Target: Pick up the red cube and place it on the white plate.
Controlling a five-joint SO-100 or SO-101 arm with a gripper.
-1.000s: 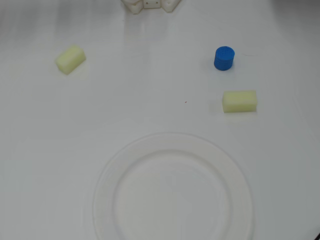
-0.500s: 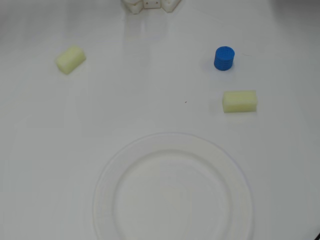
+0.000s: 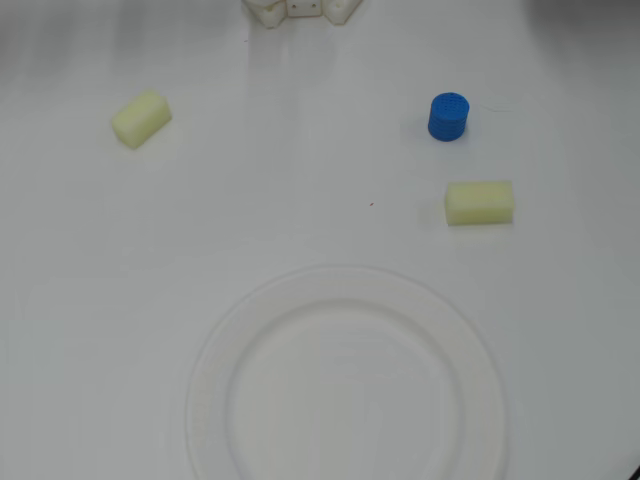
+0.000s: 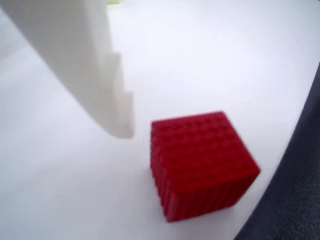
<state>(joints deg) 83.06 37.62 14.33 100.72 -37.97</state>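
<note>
In the wrist view, the red cube (image 4: 200,162) sits on the white table (image 4: 225,55) just beside my one visible white finger (image 4: 95,75), below and to the right of its tip, with a thin gap between them. My gripper is open. Overhead, the white plate (image 3: 480,345) is bare, with a blue cylinder (image 3: 448,116) and two pale yellow-green blocks (image 3: 479,202) beyond it.
</note>
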